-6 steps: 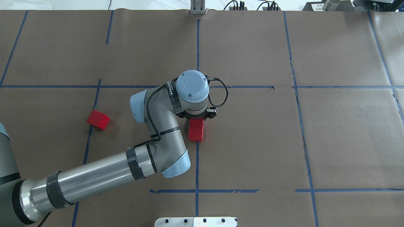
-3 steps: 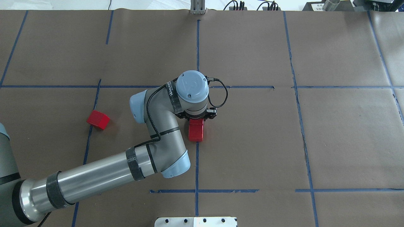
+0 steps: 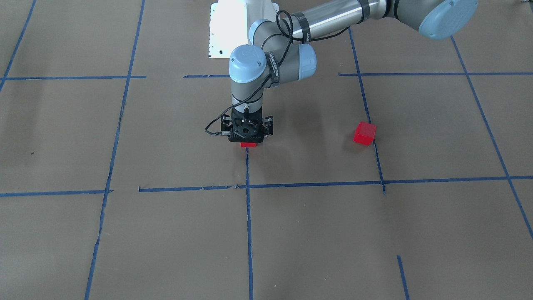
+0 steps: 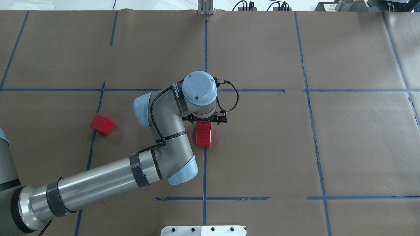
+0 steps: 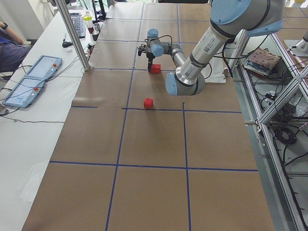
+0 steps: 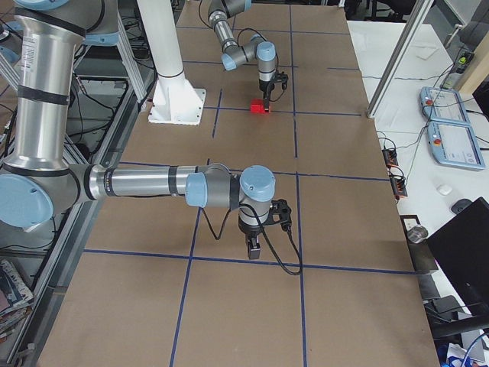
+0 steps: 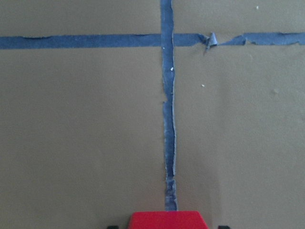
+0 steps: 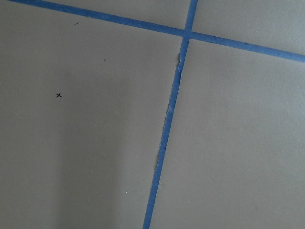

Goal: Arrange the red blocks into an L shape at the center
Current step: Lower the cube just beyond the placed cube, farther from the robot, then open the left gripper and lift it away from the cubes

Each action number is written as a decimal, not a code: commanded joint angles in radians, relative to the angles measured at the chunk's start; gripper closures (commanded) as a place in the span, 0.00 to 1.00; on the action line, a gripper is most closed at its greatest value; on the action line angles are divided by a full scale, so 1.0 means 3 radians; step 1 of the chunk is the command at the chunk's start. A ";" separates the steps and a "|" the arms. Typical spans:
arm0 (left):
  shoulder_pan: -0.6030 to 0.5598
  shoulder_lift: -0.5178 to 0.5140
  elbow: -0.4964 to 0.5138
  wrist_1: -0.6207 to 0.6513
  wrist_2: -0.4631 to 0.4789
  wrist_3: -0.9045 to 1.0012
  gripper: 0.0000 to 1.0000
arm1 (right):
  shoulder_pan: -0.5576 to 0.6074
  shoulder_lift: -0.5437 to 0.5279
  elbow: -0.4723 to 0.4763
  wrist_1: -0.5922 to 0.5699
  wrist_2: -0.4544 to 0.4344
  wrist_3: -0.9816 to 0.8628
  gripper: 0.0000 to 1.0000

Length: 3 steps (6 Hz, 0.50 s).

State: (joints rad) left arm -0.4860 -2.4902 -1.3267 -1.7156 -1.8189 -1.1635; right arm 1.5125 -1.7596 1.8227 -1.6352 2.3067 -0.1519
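1. A worktop [image 4: 344, 137] covered in brown paper and marked with a grid of blue tape [image 4: 204, 170] fills the overhead view.
2. The left arm [image 4: 98, 186] reaches in to the middle of the worktop, with its wrist pointing straight down.
3. The left claw [image 3: 247, 141] hangs directly over the far red block [image 4: 204, 126], which the wrist partly hides from above.
4. In the left wrist view, this block's top shows at the bottom edge. A dark fingertip stands off each side with a small gap, so the claw is a little wider than the block and is not gripping it.
5. The near red block [image 4: 203, 139] lies touching the far one on the robot's side. The two form a short straight row on the centre tape line.
6. The lone red block [image 4: 102, 124] sits well apart on the robot's left, just beside another tape line and turned at an angle to the grid.
7. The right arm appears only in the right side view, low over bare paper. I cannot tell how wide the right claw [image 6: 254, 254] is.
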 commanded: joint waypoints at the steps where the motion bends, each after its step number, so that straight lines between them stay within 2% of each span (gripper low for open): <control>1: -0.0153 0.0032 -0.0148 0.0058 -0.0224 0.0059 0.00 | 0.0000 0.0000 0.0009 0.0000 0.0001 -0.0005 0.00; 3: -0.0230 0.0037 -0.0256 0.0129 -0.0283 0.0099 0.00 | 0.0000 0.0000 0.0004 0.0000 0.0001 -0.0005 0.00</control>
State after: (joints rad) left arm -0.5415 -2.4798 -1.3877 -1.6914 -1.8948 -1.1423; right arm 1.5125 -1.7595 1.8250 -1.6352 2.3071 -0.1533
